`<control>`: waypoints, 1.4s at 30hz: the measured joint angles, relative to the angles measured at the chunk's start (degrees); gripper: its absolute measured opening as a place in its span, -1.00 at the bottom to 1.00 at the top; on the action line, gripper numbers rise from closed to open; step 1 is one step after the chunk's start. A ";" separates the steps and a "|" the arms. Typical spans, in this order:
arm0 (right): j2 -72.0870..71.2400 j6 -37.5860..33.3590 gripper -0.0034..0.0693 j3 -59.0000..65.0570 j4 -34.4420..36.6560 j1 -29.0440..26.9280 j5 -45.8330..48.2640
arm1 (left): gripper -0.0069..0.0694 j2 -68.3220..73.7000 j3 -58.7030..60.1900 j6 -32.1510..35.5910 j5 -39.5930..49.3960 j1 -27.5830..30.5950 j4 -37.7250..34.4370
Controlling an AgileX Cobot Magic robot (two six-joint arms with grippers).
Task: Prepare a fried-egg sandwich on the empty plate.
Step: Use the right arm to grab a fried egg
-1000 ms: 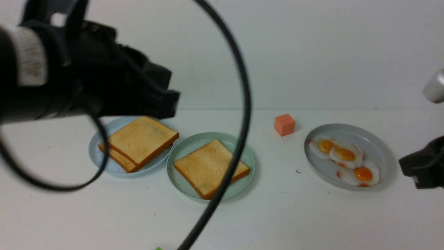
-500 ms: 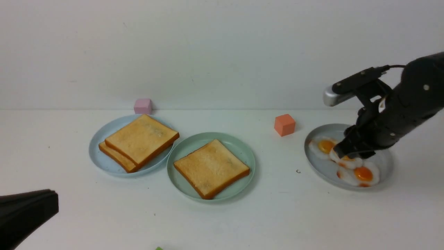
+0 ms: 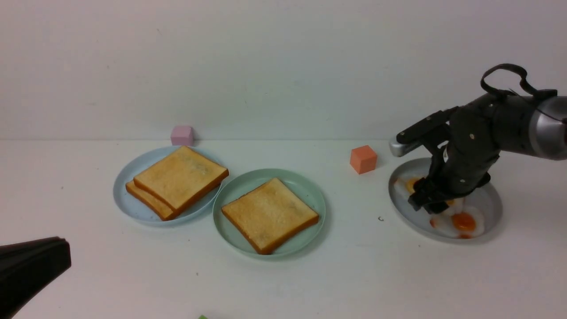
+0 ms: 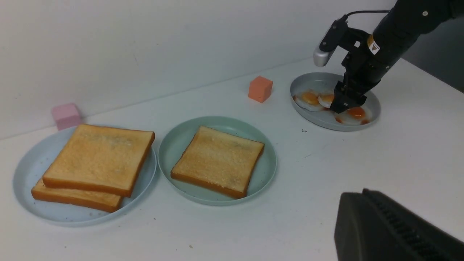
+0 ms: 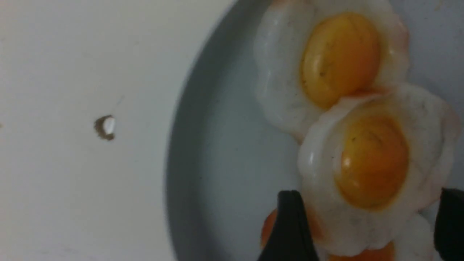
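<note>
Now, your right gripper [image 3: 426,206] stands spread wide, low over the grey plate [image 3: 494,208]. Its fingers [image 5: 290,224] sit either side of the middle fried egg [image 5: 373,163], which lies flat on that plate between them. One finger is at the egg's white edge; you cannot tell whether it presses there. A second egg [image 3: 411,184] lies just beyond the claw, overlapped by the middle one, and a third egg [image 3: 463,220] lies just on its near side.

Near the claw, toward your left arm, is an orange cube [image 3: 363,159]. Well apart from the claw on that same side is the mint-green plate [image 3: 305,186], with one toast slice [image 3: 269,215] lying on it. Farther still, a pale blue plate [image 3: 130,170] holds two stacked toast slices [image 3: 179,177], with a pink cube [image 3: 182,135] behind it. Your left gripper [image 3: 31,263] is clenched, far from the claw, at the near corner.
</note>
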 joint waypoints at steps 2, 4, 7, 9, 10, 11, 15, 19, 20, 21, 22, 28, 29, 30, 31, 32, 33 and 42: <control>0.33 1.56 0.52 -0.16 -1.56 0.00 -0.60 | -0.85 0.00 0.00 0.00 0.00 0.00 0.00; 0.62 2.21 0.52 -0.17 -1.93 0.00 -0.92 | -0.85 0.00 0.00 0.00 0.00 0.00 0.00; 1.08 2.56 0.52 -0.17 -1.88 0.00 -0.92 | -0.85 0.00 0.00 0.00 0.00 0.00 0.00; 1.31 2.68 0.52 -0.17 -1.61 0.00 -0.92 | -0.85 0.00 0.00 0.00 0.00 0.00 0.00; 1.49 2.73 0.53 -0.22 -1.45 0.00 -0.92 | -0.85 0.00 0.00 0.00 0.00 0.00 0.00; 1.70 2.73 0.53 -0.21 -1.16 0.00 -0.92 | -0.85 0.00 0.00 0.00 0.00 0.00 0.00; 2.90 2.73 0.57 -0.28 -1.02 0.00 -0.92 | -0.85 0.00 0.00 0.00 0.00 0.00 0.05; 3.70 2.75 0.62 -0.53 -1.88 0.03 -1.23 | -0.85 0.00 0.00 0.00 0.00 0.00 0.05; 3.94 2.75 0.64 -0.67 -2.27 0.03 -1.30 | -0.85 0.00 0.00 0.00 0.00 0.00 0.05; 3.94 2.75 0.64 -0.75 -2.39 0.03 -1.32 | -0.85 0.00 0.00 0.00 0.00 0.00 0.05; 4.01 2.75 0.64 -0.83 -2.66 0.03 -1.37 | -0.85 0.00 0.00 0.00 0.00 0.00 0.05; 4.13 2.80 0.53 -0.83 -2.97 0.10 -1.56 | -0.85 0.00 0.00 0.00 0.00 0.00 0.05; 4.13 2.80 0.52 -0.83 -2.97 0.10 -1.61 | -0.85 0.00 0.00 0.00 0.00 0.00 0.05; 4.21 2.80 0.42 -0.83 -2.97 0.10 -1.66 | -0.85 0.00 0.00 0.00 0.00 0.00 0.05; 4.25 2.80 0.34 -0.83 -3.22 0.10 -1.67 | -0.85 0.00 0.00 0.00 0.00 0.00 0.05; 4.31 2.80 0.27 -0.83 -3.37 0.10 -1.79 | -0.85 0.00 0.00 0.00 0.00 0.00 0.05; 4.31 2.91 0.24 -0.83 -3.60 0.10 -1.79 | -0.85 0.00 0.00 0.00 0.00 0.00 0.05; 4.41 2.98 0.24 -0.89 -3.67 0.10 -1.11 | -0.85 0.00 0.00 0.00 0.00 0.00 -0.39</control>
